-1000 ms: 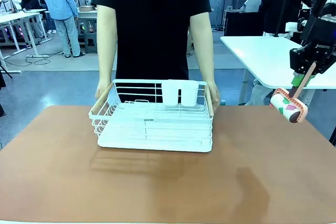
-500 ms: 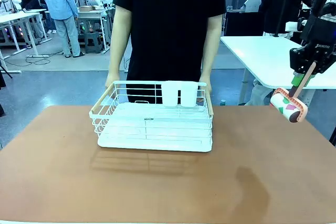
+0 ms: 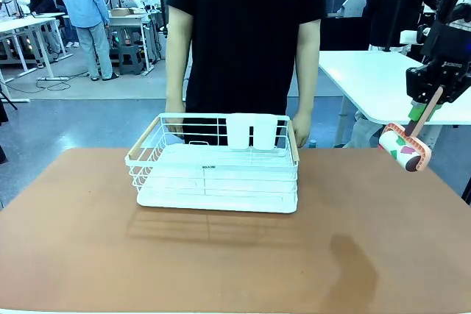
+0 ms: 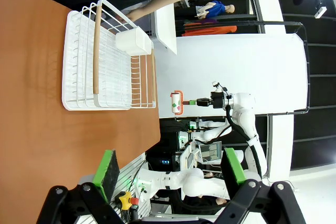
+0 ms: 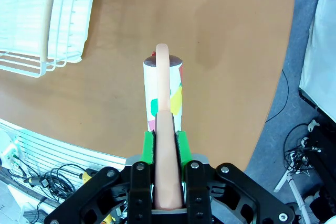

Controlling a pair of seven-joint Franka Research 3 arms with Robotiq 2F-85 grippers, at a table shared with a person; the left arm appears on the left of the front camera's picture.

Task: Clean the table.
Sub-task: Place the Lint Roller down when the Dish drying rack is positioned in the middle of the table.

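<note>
Terracotta-brown matte tabletop [image 3: 353, 255] with rounded corners stretched below both grippers. The right gripper [image 3: 427, 102] hung above its right edge, jaws pressed together on the peach-coloured handle of a lint roller [image 3: 404, 148] with a white drum printed in bright patches; in the right wrist view the roller [image 5: 163, 98] pointed down at the brown surface without touching it. The left gripper [image 4: 170, 169] was held off the tabletop's near edge, jaws spread with nothing between the green pads [image 4: 108, 168]. One white wire dish rack [image 3: 217, 163] with two wooden side handles and one white two-cell cup holder stood on the far middle of the tabletop, well apart from both grippers. A person in a black shirt stood behind it, one hand [image 3: 300, 131] beside the rack's right corner.
</note>
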